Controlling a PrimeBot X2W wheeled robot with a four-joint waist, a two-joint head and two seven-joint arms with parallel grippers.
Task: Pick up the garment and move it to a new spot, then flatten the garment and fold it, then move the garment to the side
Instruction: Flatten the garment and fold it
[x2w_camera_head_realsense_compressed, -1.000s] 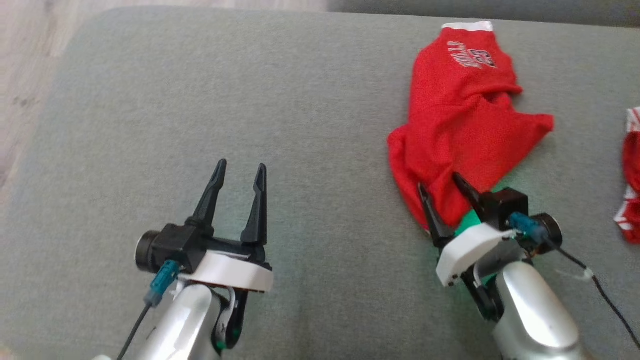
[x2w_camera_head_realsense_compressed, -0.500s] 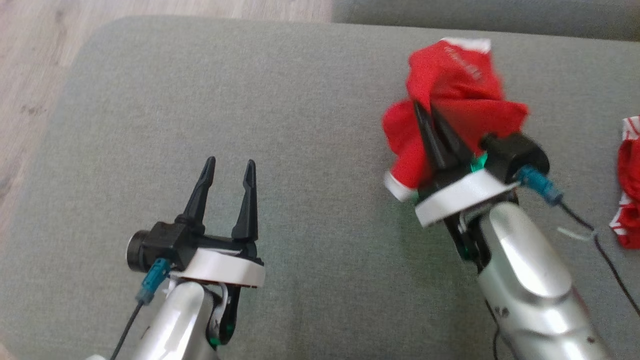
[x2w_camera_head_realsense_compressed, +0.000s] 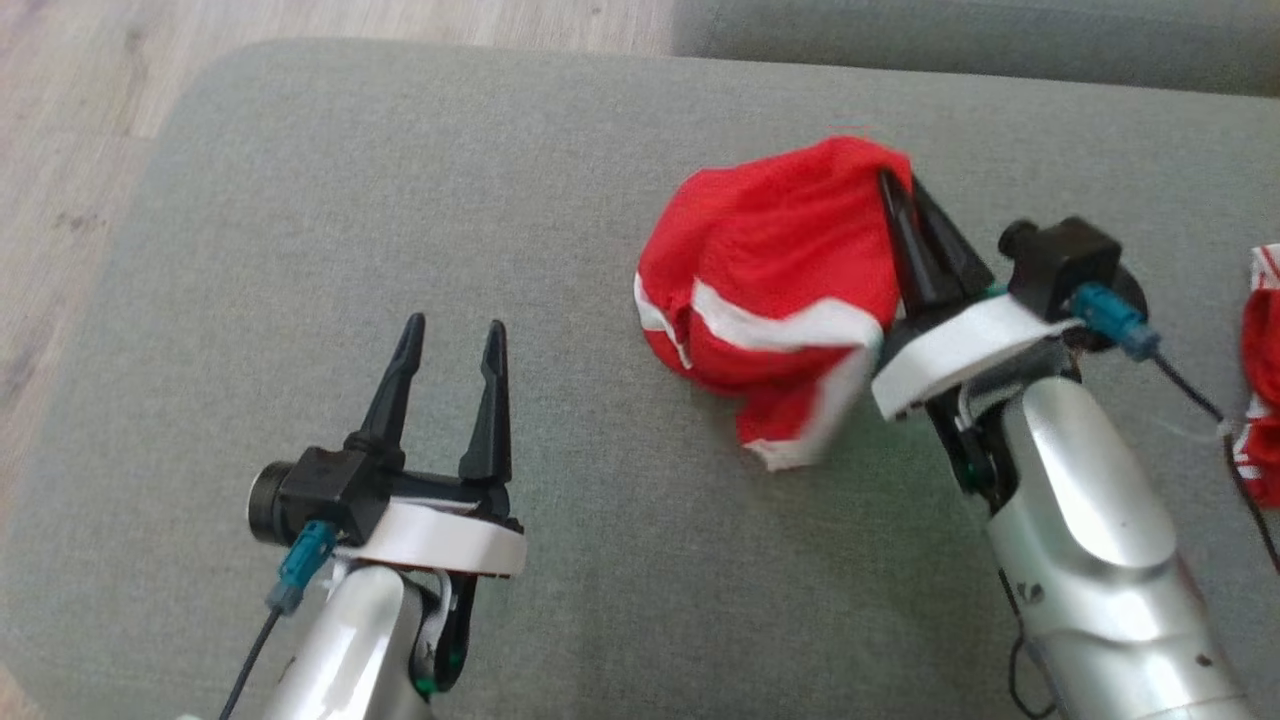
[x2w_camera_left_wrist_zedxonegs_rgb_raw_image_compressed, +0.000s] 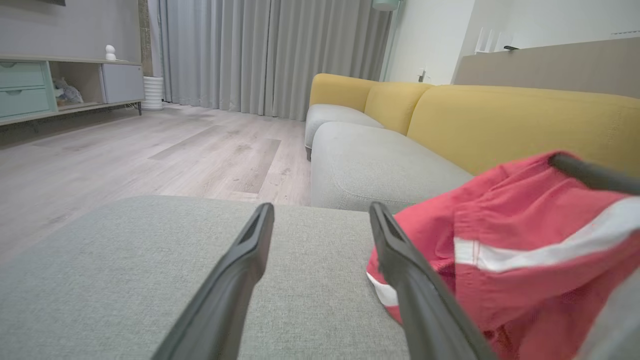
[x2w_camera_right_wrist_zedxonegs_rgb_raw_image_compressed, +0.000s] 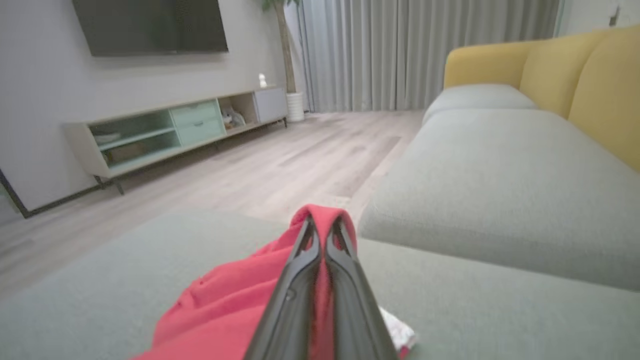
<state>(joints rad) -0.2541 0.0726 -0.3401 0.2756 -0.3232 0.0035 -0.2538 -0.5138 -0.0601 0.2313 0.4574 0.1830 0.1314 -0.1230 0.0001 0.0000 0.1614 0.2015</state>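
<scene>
The garment (x2w_camera_head_realsense_compressed: 775, 270) is red with white stripes, bunched and lifted over the grey cushion (x2w_camera_head_realsense_compressed: 400, 200). My right gripper (x2w_camera_head_realsense_compressed: 900, 195) is shut on its upper edge, and the cloth hangs down and to the left of the fingers. In the right wrist view the red fabric (x2w_camera_right_wrist_zedxonegs_rgb_raw_image_compressed: 240, 305) is pinched between the closed fingers of the right gripper (x2w_camera_right_wrist_zedxonegs_rgb_raw_image_compressed: 324, 225). My left gripper (x2w_camera_head_realsense_compressed: 452, 335) stands open at the lower left, apart from the garment. The left wrist view has the garment (x2w_camera_left_wrist_zedxonegs_rgb_raw_image_compressed: 500, 250) to the right of the open left gripper (x2w_camera_left_wrist_zedxonegs_rgb_raw_image_compressed: 320, 212).
A second red and white cloth (x2w_camera_head_realsense_compressed: 1262, 370) lies at the cushion's right edge. Wooden floor (x2w_camera_head_realsense_compressed: 80, 120) borders the cushion on the left. A yellow-backed sofa (x2w_camera_left_wrist_zedxonegs_rgb_raw_image_compressed: 500, 120) stands beyond. A black cable (x2w_camera_head_realsense_compressed: 1215, 420) trails from the right wrist.
My right gripper has closed on the garment, lifted it off the cushion and carried it to the left. The left gripper has stayed open in place.
</scene>
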